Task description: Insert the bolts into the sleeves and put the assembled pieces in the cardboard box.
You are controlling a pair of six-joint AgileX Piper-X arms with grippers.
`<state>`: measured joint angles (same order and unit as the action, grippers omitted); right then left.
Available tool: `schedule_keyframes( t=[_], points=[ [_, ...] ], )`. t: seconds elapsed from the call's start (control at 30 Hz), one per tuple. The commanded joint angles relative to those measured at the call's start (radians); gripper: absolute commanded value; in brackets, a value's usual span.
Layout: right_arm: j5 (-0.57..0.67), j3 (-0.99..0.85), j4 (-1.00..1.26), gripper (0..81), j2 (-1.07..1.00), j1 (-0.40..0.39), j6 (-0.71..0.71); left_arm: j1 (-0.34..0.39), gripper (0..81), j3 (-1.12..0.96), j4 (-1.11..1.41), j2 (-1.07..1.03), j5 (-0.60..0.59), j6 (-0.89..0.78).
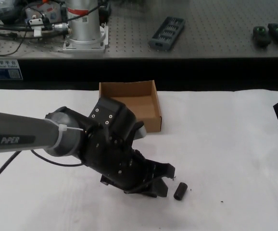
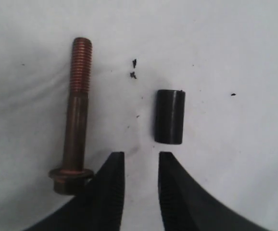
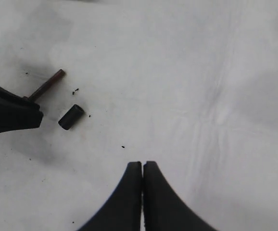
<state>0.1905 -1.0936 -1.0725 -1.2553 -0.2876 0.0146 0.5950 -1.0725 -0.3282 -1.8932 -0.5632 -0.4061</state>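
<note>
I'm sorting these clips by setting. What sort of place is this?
Probably a robotics or optics lab: a grey perforated metal breadboard table carrying a silver cylindrical mount stands behind a white cloth-covered bench, with a grey robot arm over it.

Table (image 1: 225, 159): we find it white-covered | on it: bolt (image 2: 77, 115) and sleeve (image 2: 169, 117) side by side, apart | cardboard box (image 1: 127, 89) farther back | dark specks (image 2: 133, 69) between.

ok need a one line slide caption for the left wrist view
Open left gripper facing a bolt and a black sleeve lying side by side, apart, not yet assembled.
</note>
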Motion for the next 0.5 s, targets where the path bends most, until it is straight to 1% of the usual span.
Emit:
schedule_keyframes(
  t=[0.0,0.23,0.47],
  points=[
    [-0.001,-0.002,0.008,0.4,0.01,0.008,-0.009,-0.001,18.8,-0.014,-0.029,-0.001,0.029,0.044],
    [-0.001,-0.002,0.003,0.4,0.01,0.008,-0.009,-0.009,18.8,-0.014,-0.031,-0.004,0.086,0.054],
    [-0.001,-0.002,0.0,0.4,0.01,0.008,-0.009,-0.05,18.8,-0.014,-0.032,-0.004,0.128,0.061]
  ],
)
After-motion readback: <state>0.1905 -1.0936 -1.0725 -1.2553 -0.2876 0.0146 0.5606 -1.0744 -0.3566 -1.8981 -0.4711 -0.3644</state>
